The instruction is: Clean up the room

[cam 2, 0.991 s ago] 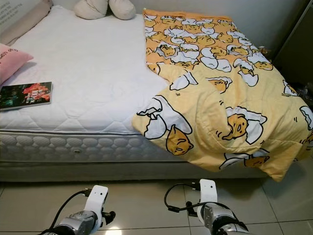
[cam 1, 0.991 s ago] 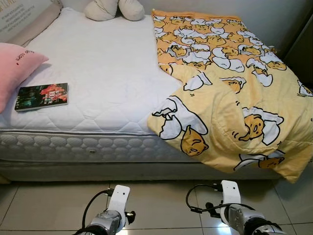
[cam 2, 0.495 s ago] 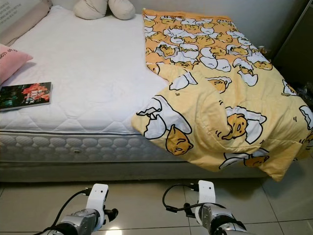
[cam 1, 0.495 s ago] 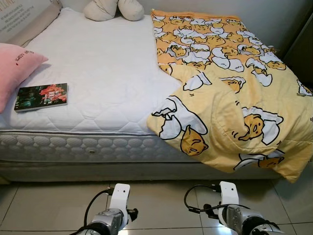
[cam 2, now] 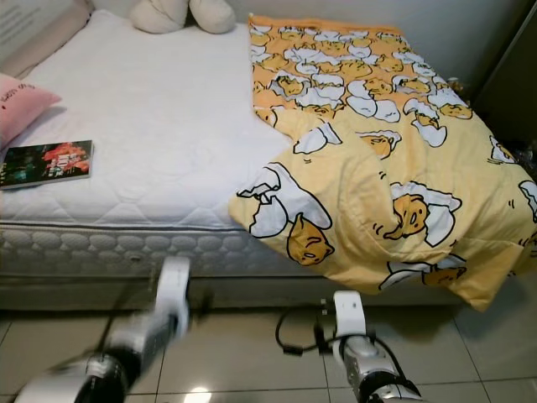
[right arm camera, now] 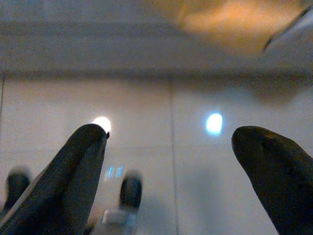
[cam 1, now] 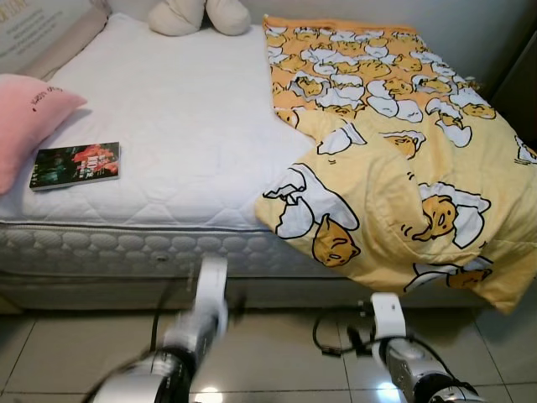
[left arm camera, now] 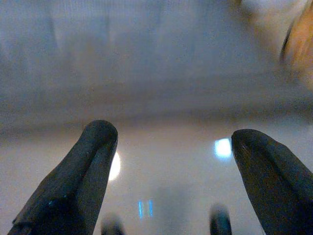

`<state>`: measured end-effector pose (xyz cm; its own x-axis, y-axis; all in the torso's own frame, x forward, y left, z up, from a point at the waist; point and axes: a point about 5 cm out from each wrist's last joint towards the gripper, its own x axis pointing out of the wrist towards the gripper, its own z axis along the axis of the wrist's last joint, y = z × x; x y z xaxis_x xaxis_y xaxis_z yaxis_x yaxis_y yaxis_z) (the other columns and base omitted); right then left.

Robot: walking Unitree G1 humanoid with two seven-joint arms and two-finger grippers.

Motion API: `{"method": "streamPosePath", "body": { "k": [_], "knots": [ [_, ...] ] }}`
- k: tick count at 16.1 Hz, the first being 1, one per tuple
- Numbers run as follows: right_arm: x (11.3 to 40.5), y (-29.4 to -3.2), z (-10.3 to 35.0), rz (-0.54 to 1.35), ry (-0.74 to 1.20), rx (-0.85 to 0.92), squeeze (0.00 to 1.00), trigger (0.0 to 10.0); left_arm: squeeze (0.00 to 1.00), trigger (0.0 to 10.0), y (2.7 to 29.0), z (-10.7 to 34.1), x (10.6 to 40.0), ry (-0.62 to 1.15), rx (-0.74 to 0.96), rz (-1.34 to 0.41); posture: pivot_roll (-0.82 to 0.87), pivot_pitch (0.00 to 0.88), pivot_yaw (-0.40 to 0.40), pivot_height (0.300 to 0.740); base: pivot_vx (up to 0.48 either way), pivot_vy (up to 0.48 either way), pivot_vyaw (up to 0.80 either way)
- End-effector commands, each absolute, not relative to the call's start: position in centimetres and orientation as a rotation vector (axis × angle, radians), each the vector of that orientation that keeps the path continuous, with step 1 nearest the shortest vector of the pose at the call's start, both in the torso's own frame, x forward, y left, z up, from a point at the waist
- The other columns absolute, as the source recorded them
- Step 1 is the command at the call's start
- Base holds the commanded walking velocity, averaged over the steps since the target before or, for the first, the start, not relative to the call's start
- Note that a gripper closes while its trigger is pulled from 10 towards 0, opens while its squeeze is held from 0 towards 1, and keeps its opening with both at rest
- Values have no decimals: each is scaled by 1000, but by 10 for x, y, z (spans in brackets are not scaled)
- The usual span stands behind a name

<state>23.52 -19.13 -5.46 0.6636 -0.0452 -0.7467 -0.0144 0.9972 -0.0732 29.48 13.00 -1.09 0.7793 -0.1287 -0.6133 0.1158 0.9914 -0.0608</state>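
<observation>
**At the bedside, both grippers empty**

We face a bed (cam 1: 159,109) whose white mattress takes up the upper left and centre of the head view. A yellow blanket (cam 1: 394,159) with an egg print runs from the upper centre down to the lower right, its long axis slanting that way, its lower corner hanging over the mattress edge. A pink pillow (cam 1: 29,117) sits at the left edge, and just beside it a book (cam 1: 75,164) lies flat, long axis across the frame. Our left gripper (left arm camera: 171,161), blurred, is raised in front of the mattress side, fingers spread wide, holding nothing. Our right gripper (right arm camera: 171,161) hangs low over the tiled floor (cam 1: 277,336), fingers likewise apart and empty.
</observation>
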Motion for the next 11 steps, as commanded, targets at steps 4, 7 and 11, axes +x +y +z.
{"method": "streamPosePath", "body": {
  "k": [4,7,11],
  "knots": [
    [293,-202,25,-121,293,-60,0,10000,0,10000,141,70,345,200,-12,-80,-75,0,-25,740,0,0,0],
    [308,-199,94,-119,-19,-71,0,10000,0,10000,140,118,353,-11,12,-66,-72,0,-27,740,0,0,0],
    [275,-200,109,-110,-144,-86,0,10000,0,10000,140,128,317,-103,-33,-48,-61,0,-24,740,0,0,0]
  ]
}}
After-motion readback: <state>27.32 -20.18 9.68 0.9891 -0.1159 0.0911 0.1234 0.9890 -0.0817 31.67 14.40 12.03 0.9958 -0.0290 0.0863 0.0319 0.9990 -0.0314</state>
